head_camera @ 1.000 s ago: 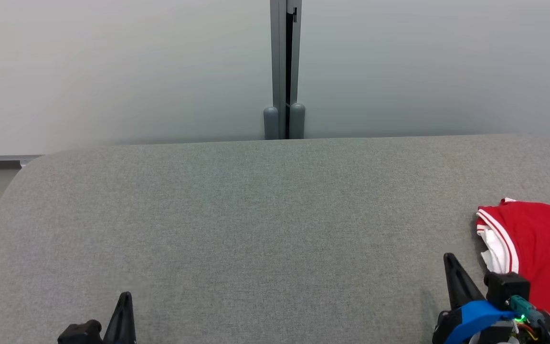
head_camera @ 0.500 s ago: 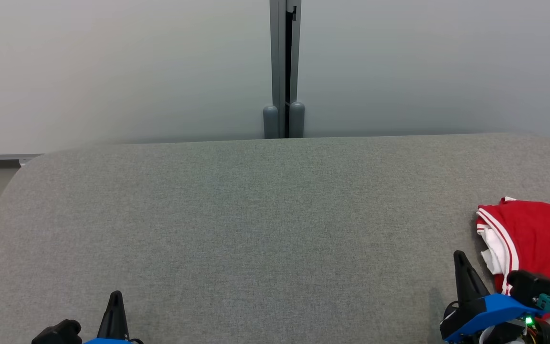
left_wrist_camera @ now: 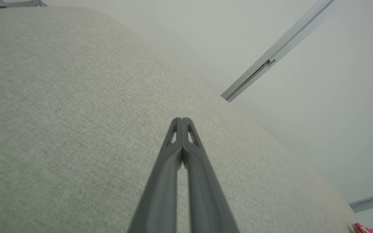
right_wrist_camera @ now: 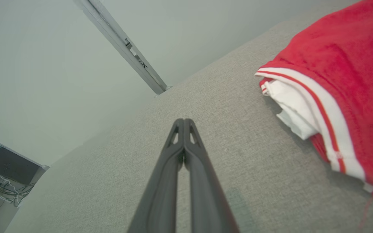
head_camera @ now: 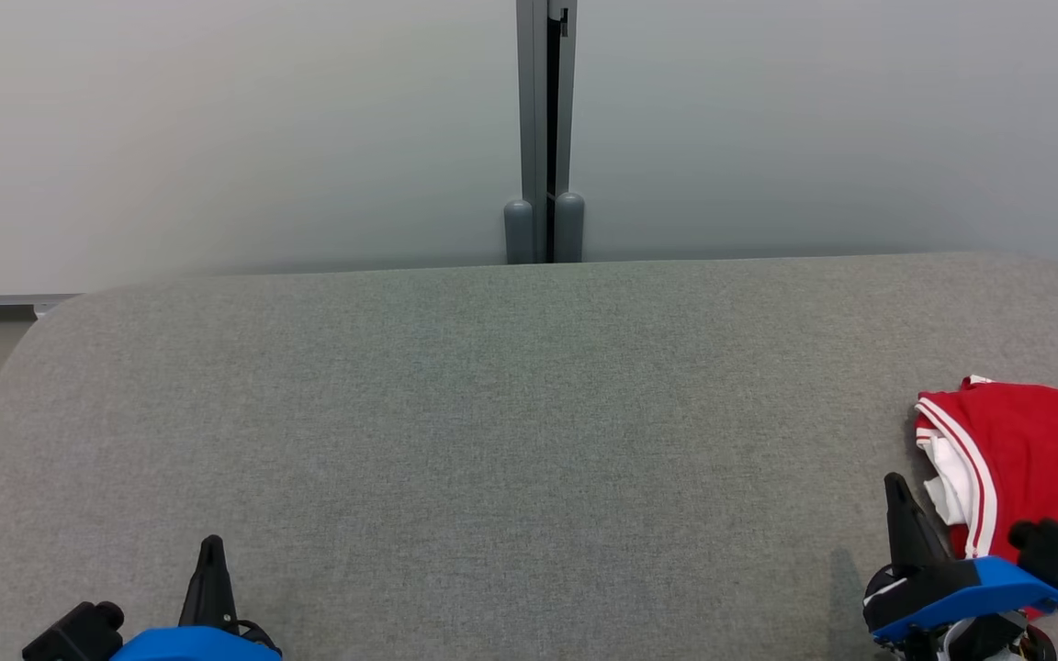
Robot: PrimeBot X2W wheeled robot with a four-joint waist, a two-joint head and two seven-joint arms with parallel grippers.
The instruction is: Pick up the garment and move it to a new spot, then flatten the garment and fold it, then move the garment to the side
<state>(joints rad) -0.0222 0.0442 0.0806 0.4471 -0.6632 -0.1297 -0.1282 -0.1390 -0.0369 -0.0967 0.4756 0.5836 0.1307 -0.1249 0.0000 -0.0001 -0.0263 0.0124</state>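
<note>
Garment [head_camera: 1034, 459], red with white trim, lies loosely folded at the table's [head_camera: 492, 413] right edge, just beside my right tool [head_camera: 896, 487]. That and my left tool [head_camera: 210, 549] are closed, holding nothing. Moving it aside looks finished; next I'd simply keep clear.

Prob. lab: partition panels [head_camera: 217, 138], cables [right_wrist_camera: 2, 191], padded table [head_camera: 492, 413].

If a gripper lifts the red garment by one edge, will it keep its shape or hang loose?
Probably loose: the garment lies in soft folds, white layer spilling out. It looks thin, so likely light. On the woven grey surface, a push may bunch it.
</note>
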